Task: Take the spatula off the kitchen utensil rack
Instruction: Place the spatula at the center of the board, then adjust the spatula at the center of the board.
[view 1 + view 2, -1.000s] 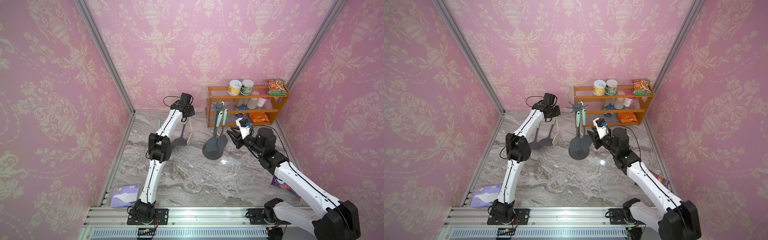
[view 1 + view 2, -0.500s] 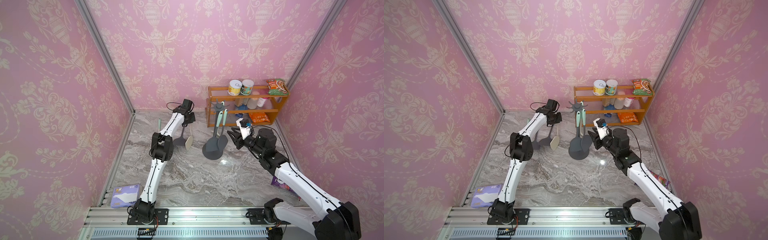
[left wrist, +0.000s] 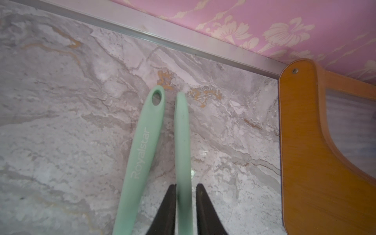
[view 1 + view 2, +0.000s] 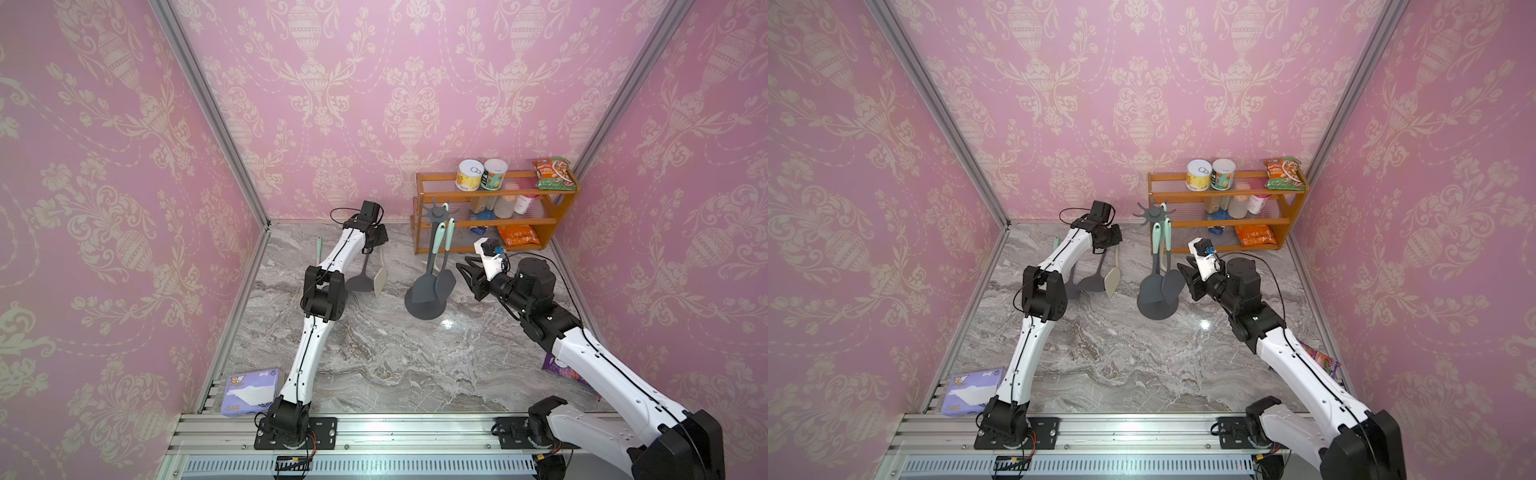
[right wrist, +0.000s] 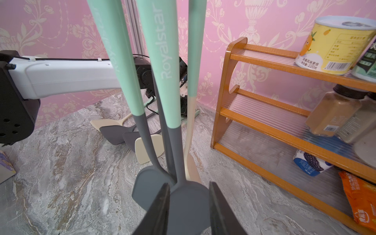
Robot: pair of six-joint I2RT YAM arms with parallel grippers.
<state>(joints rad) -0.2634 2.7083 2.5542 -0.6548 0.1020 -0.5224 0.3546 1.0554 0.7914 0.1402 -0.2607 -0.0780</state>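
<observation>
One grey utensil rack [image 4: 426,309] stands far-centre on the table [image 4: 374,365] (utensils [image 4: 441,282] hang on it). Left of it the cream spatula [image 4: 379,280] rests on the table, its mint handle between the parted jaws of the left gripper [image 3: 186,185]. The right gripper [image 5: 189,187], parted and empty, sits just right of the rack.

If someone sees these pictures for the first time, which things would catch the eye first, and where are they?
The dark grey kitchen utensil rack stands mid-table, with mint-handled utensils hanging from its star-shaped crown. Behind it, in the back corner, an orange wooden shelf holds cans and a green snack bag. More loose utensils lie on the marble by the left gripper, all framed by pink patterned walls.
</observation>
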